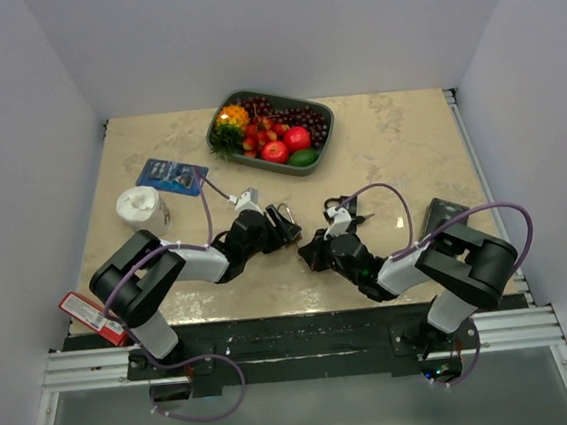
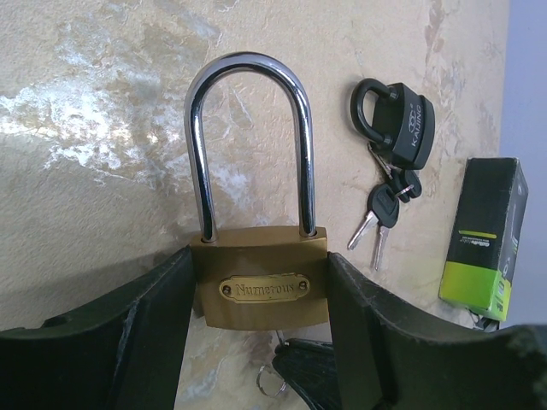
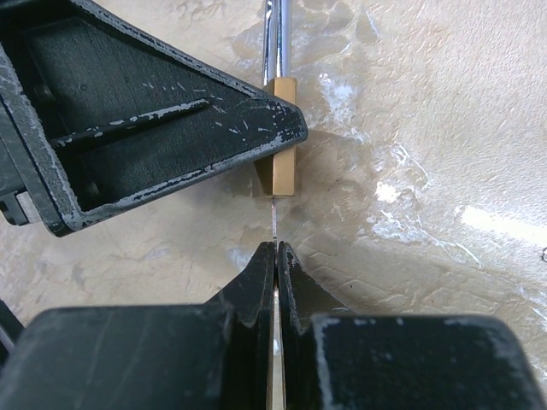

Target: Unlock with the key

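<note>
A beige, marble-patterned table [image 1: 396,131] sits boxed in by plain white walls [image 1: 276,32] behind and at both sides, evenly lit, a metal rail [image 1: 515,326] along its near edge

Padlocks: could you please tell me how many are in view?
2. The brass long-shackled padlock sits between the jaws of the left gripper; the small black padlock lies on the beige table beside it, apart.
</note>
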Available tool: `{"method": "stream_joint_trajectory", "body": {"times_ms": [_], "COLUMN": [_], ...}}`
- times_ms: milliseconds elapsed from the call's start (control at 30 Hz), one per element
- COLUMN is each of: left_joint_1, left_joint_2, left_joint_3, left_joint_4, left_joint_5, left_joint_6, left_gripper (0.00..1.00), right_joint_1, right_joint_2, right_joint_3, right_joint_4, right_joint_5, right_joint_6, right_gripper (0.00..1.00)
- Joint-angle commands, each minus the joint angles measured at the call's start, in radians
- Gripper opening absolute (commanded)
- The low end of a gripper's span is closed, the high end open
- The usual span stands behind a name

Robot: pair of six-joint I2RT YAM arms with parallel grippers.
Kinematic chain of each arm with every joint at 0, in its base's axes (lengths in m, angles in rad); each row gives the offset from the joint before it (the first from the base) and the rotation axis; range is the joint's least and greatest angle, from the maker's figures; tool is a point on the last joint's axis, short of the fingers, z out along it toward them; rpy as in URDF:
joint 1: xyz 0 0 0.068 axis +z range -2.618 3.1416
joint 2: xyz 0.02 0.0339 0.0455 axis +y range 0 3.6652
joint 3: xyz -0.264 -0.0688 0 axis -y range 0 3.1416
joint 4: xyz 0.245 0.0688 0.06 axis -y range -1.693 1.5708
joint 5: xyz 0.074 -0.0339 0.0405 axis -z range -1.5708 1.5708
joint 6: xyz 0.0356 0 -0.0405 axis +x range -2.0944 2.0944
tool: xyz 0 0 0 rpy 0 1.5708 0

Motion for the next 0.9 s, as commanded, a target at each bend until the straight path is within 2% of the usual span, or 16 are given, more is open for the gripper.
{"method": "stream_joint_trajectory", "body": {"times_ms": [0,367,700,867], "left_joint_1": [-0.045,-0.042,-0.036,-0.036], "left_joint_2": [-0.011,-0.013,-0.016,-0.004], "left_joint_3": [-0.041,-0.056,-0.07,-0.073], "left_joint_4": [-0.019,-0.012,0.024,0.036], "left_joint_5": [0.131,0.223,0.287,0.309], "left_joint_6": [0.008,0.04,0.013,0.008], "left_gripper": [0.0,0.0,0.0,0.0], "right_joint_1": [-0.016,-0.018,-0.016,-0.016], "right_joint_2": [-0.025,-0.048,0.035,0.041], "right_joint_3": [0.008,-0.055,-0.067,-0.058], "right_joint_4": [0.101,0.192,0.328,0.342], "right_joint_5": [0.151,0.17,0.142,0.139], "right_joint_6": [-0.052,-0.105,-0.135,-0.141], "right_gripper": [0.0,0.0,0.0,0.0]}}
